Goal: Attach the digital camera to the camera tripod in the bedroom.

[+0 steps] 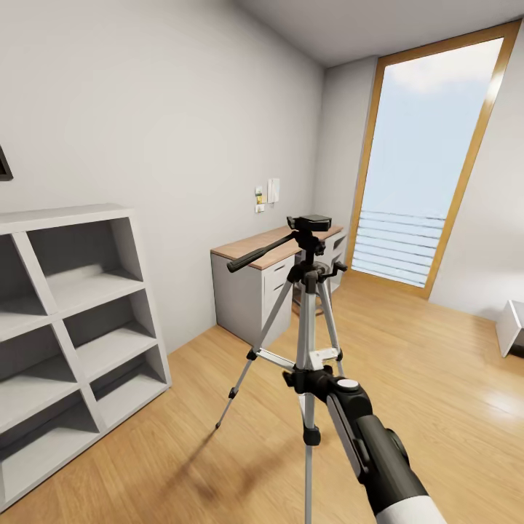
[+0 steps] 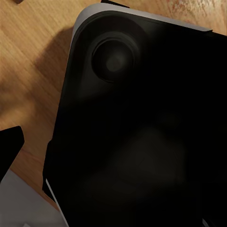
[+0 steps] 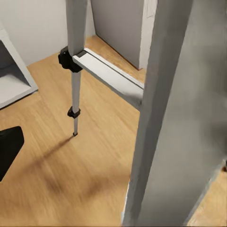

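Observation:
The camera tripod (image 1: 306,320) stands on the wood floor in the middle of the head view. It has silver legs, a black pan head (image 1: 309,224) with a flat dark block on top, and a side handle (image 1: 260,253) pointing left. My right arm reaches forward and my right gripper (image 1: 300,379) is up against the centre column at the leg braces. In the right wrist view the silver centre column (image 3: 175,118) looms very close, and one black finger (image 3: 8,150) sits far out at the edge, so the gripper is open. The digital camera is out of view.
A grey open shelf unit (image 1: 69,320) stands at the left wall. A grey cabinet with a wooden top (image 1: 266,280) is behind the tripod, beside a tall window (image 1: 426,160). A white object (image 1: 511,327) lies at the right edge. The left wrist view faces a dark rounded body (image 2: 142,123) over the floor.

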### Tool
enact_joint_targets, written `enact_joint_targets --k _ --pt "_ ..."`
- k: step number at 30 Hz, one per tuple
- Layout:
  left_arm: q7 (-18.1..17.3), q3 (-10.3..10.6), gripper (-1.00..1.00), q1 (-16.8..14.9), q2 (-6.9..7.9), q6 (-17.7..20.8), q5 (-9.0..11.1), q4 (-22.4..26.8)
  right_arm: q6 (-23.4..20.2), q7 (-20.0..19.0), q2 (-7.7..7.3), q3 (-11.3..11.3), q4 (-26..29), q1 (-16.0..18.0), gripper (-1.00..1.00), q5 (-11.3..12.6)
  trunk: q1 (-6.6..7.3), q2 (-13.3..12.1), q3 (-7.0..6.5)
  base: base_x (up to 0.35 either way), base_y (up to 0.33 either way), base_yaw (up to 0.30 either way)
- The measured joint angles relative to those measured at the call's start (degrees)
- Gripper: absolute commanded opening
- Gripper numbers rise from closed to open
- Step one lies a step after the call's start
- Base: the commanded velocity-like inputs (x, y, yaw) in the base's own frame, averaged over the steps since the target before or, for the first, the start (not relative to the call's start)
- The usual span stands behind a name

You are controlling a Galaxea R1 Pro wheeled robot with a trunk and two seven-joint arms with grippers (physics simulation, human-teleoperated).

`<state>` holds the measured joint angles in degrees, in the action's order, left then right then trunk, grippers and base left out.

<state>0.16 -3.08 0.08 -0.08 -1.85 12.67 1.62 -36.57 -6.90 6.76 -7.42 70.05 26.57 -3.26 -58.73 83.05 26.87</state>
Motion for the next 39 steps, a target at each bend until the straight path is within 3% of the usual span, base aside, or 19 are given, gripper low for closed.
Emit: enact_joint_targets --k 12,13,18,39 --pt "0.00 0.01 1.00 0.01 0.00 0.00 0.00 0.00 -5.21 4.85 0.20 0.19 1.41 6.09 1.00 0.12 0.00 0.00 0.00 0.000 0.000 0.000" --pt "0.00 0.02 1.00 0.00 0.00 0.00 0.00 0.00 -6.41 5.91 0.35 0.23 1.33 7.87 1.00 0.26 0.00 0.00 -0.01 0.000 0.000 0.000" --pt "0.00 0.02 1.00 0.00 0.00 0.00 0.00 0.00 -8.02 7.15 1.34 0.25 0.87 10.44 1.00 0.34 0.00 0.00 0.00 0.000 0.000 0.000" --pt "0.00 0.02 1.00 0.01 0.00 0.00 0.00 0.00 -8.02 8.30 2.03 -0.02 0.80 11.27 1.00 -0.22 0.00 0.00 0.00 0.000 0.000 0.000"
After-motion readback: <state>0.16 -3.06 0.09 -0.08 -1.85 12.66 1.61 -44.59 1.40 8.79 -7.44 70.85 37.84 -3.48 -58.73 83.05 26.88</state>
